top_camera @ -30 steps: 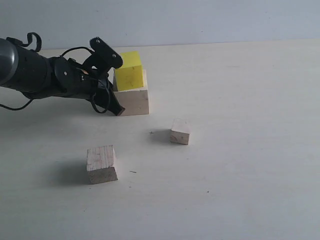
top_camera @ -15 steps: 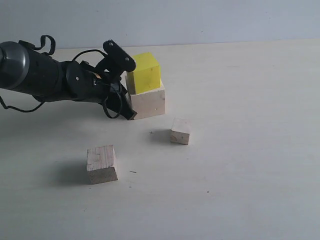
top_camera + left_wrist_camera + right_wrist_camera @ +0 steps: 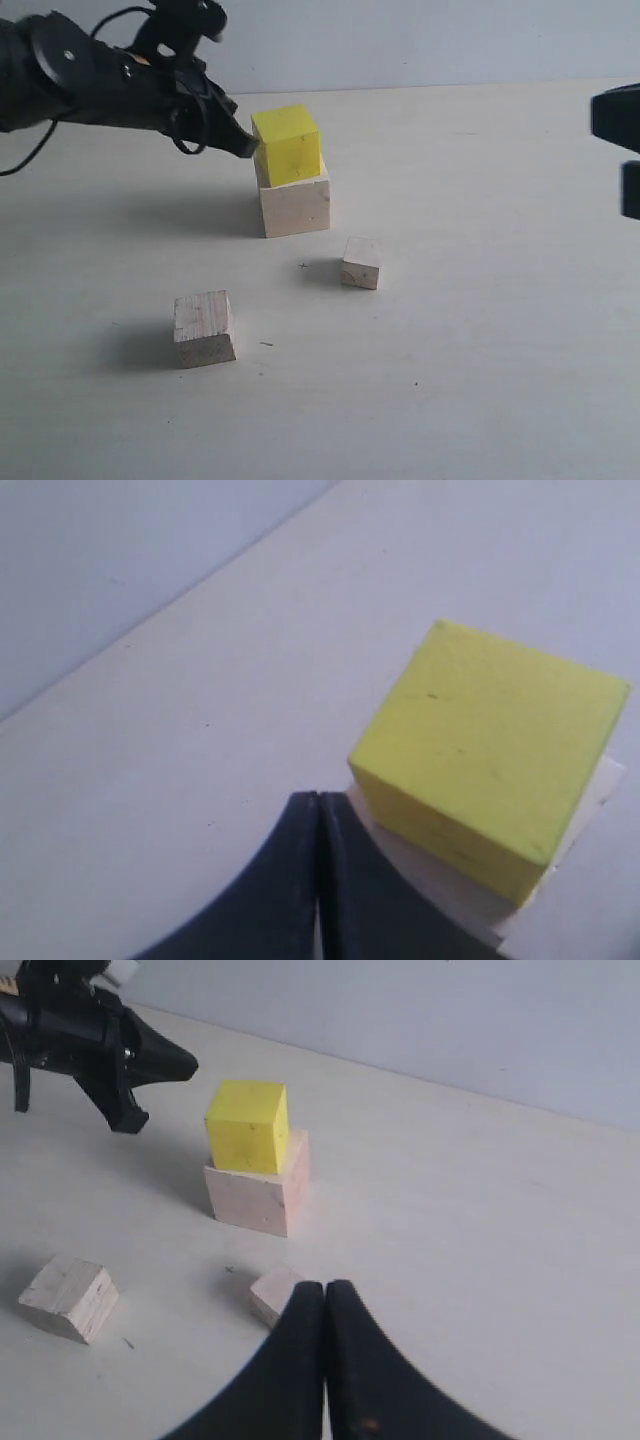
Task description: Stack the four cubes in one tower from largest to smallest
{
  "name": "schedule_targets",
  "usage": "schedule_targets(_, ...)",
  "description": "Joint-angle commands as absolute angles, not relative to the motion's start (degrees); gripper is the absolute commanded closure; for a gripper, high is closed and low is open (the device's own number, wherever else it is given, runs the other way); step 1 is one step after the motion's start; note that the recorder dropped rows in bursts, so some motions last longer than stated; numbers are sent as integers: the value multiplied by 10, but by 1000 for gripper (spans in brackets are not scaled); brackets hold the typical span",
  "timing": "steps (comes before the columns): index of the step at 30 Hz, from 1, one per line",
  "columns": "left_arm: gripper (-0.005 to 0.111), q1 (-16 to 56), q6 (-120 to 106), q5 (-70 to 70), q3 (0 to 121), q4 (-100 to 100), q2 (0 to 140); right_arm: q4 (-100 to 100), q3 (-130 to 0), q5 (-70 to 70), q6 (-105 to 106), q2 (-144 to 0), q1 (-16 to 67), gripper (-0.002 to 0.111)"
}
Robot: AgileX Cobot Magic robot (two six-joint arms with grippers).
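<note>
Nearest on the pale table (image 3: pixel 500 380) sits the medium wooden cube (image 3: pixel 204 328), alone. Farther back and to the right lies the small wooden cube (image 3: pixel 360 262). Behind it stands the large wooden cube (image 3: pixel 296 207) with the yellow cube (image 3: pixel 287 145) resting on top. The left gripper (image 3: pixel 245 148) hovers just beside the yellow cube's left face, fingers pressed together on nothing. The right gripper (image 3: pixel 325 1295), off at the right edge, is likewise closed and empty.

Yellow cube (image 3: pixel 287 145) atop large wooden cube (image 3: pixel 296 206), small cube (image 3: pixel 360 263) near, medium cube (image 3: pixel 204 328) farther off
</note>
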State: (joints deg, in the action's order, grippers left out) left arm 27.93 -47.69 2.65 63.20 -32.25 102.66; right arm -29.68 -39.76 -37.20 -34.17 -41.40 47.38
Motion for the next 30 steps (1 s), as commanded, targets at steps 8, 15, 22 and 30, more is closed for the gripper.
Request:
schedule_targets(8,107,213,-408,109,573,-331,817,-312,-556,-333,-353,-561,462,108)
schedule_targets(15,107,200,-361,185,568,-316,696,-299,-787,-445,-260,-604,400,108)
schedule_targets(22,107,200,-322,228,568,-308,635,-209,-933,-523,-202,-653,355,108)
schedule_targets(30,107,200,-318,284,568,-306,579,-263,-1007,-645,-169,-719,316,108)
